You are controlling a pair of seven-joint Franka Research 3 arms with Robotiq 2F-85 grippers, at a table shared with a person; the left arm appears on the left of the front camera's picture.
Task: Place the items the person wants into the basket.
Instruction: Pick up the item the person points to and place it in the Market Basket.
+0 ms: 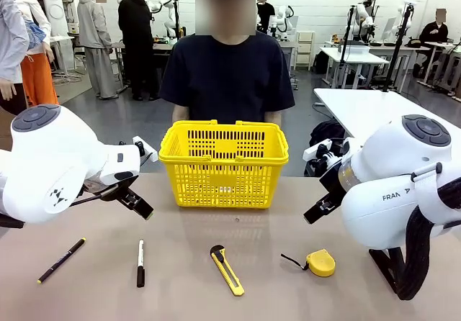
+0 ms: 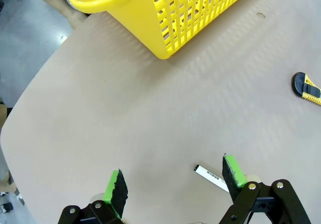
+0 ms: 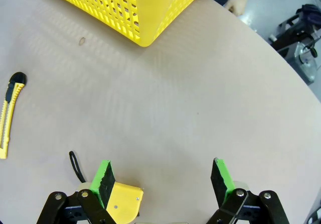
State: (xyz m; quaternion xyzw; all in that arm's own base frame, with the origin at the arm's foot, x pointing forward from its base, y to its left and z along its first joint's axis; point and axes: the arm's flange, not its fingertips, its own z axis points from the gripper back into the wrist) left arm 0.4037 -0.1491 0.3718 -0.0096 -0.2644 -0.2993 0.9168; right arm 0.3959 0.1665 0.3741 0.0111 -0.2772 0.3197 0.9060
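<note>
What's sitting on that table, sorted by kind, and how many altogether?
Writing tools: 2 (pen, marker)
Box cutter: 1
Tape measure: 1
Basket: 1
Total: 5

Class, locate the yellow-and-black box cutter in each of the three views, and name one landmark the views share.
Front view: box cutter low centre, in front of the basket.
Left wrist view: box cutter at the right edge, partly cut off.
Right wrist view: box cutter at the left edge.
Shared landmark: the yellow basket, at the top of both wrist views.
</note>
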